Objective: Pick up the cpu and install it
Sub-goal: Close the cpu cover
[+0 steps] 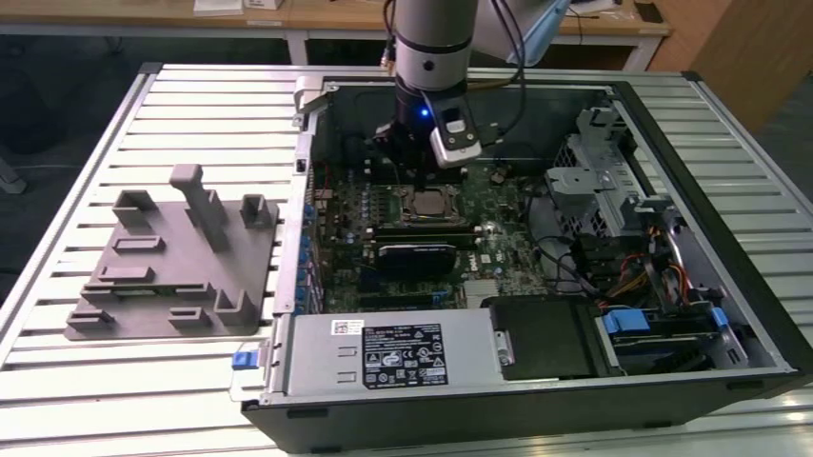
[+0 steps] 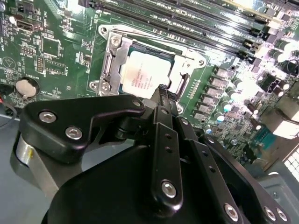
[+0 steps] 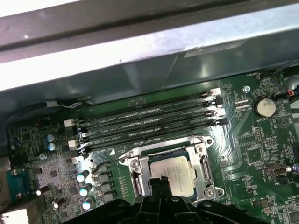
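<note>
At upper centre of the exterior view, the cpu (image 1: 432, 202) lies flat in the motherboard socket (image 1: 432, 217): placement appears done. In the second wrist view the hand (image 2: 160, 88), pressed together and empty, is poised at its edge.

There is one cpu (image 3: 174, 173), one gripper (image 3: 159, 183), eight memory slots (image 3: 149, 122), one coin battery (image 3: 264, 106), one grey tray (image 1: 171, 262) and one computer case (image 1: 534, 414).
</note>
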You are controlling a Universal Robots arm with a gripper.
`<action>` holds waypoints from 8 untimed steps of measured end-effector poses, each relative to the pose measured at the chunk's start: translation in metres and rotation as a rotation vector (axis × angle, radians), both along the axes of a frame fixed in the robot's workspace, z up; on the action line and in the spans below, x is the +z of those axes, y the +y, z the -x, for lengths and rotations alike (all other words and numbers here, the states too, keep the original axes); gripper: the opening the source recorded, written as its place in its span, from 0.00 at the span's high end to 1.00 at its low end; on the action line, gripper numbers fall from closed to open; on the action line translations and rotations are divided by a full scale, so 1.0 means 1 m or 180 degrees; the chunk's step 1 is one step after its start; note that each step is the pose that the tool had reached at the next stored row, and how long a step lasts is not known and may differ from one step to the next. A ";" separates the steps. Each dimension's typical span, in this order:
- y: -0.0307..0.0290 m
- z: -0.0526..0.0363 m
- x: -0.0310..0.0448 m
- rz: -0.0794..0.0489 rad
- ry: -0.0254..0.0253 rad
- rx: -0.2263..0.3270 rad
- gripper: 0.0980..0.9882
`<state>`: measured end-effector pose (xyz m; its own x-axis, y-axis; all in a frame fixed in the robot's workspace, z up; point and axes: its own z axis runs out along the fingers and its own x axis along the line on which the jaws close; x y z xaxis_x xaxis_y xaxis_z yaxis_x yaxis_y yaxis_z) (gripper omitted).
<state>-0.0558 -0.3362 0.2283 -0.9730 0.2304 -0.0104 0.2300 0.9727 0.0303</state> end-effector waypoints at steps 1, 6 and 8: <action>-0.0003 0.0003 -0.0008 0.0001 0.0000 0.0001 0.99; -0.0041 0.0011 -0.0052 0.0004 0.0001 0.0000 0.99; -0.0050 0.0016 -0.0072 0.0004 0.0001 0.0000 0.99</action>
